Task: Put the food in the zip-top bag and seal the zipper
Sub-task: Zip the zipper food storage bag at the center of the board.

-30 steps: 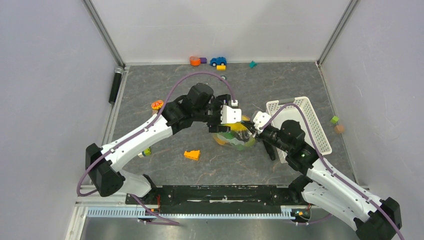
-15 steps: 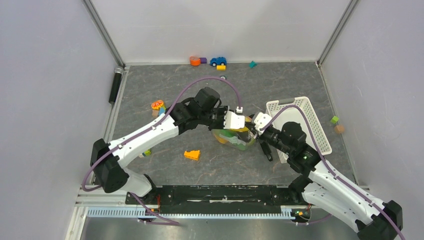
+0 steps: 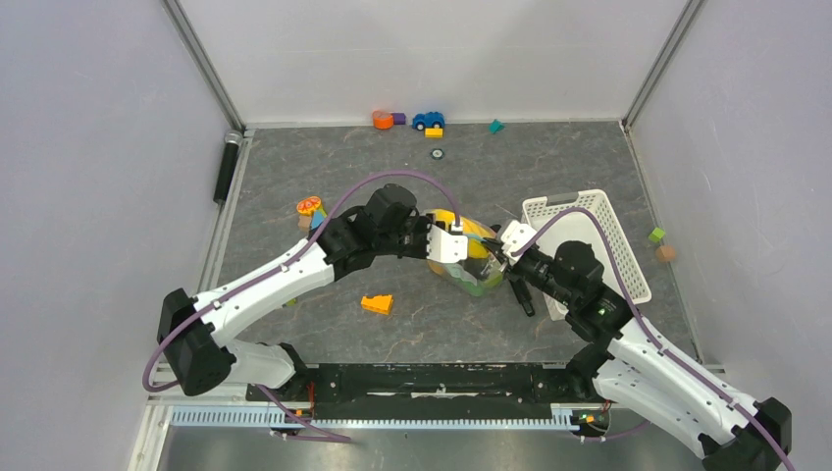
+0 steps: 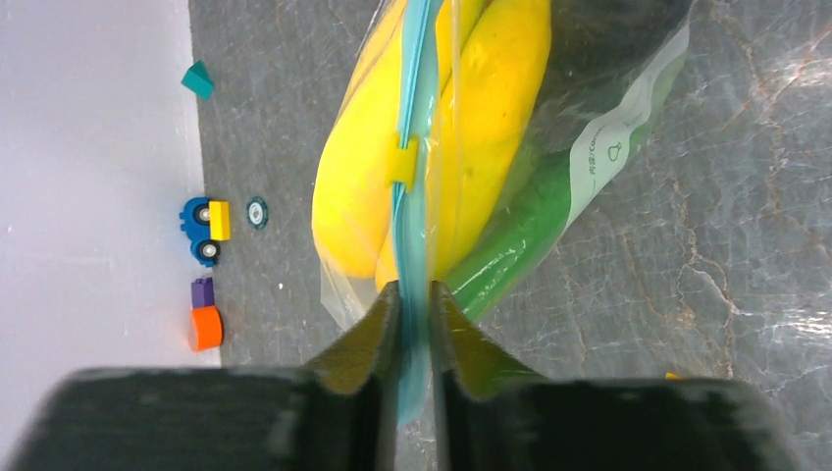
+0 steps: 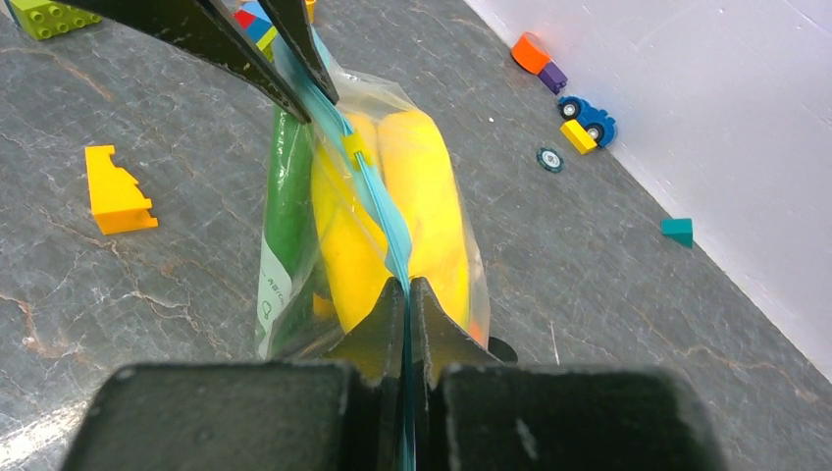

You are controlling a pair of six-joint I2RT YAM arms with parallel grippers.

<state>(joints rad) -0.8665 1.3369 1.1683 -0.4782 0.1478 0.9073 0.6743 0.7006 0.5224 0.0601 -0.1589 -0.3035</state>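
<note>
The clear zip-top bag [image 3: 471, 263] hangs between both grippers near the table's middle. Inside it are yellow food [image 4: 491, 118] and a long green pod [image 4: 520, 226]. The teal zipper [image 4: 412, 147] runs along the top edge and carries a small yellow slider [image 4: 402, 162]. My left gripper [image 4: 412, 289] is shut on one end of the zipper. At the other end my right gripper [image 5: 407, 285] is shut on the zipper [image 5: 378, 211] too. The left gripper's fingers [image 5: 294, 49] show at the far end in the right wrist view.
A white slotted basket [image 3: 613, 245] stands right of the bag. An orange stepped wedge [image 3: 377, 304] lies front left of it. A small orange toy [image 3: 309, 206] sits at the left. A toy car [image 3: 428, 120], blocks [image 3: 383, 120] and a teal piece [image 3: 495, 126] line the back wall.
My left gripper went from open to shut on the zipper's end and pulled back to the left. The bag now stands stretched between both grippers. The right gripper kept its hold.
</note>
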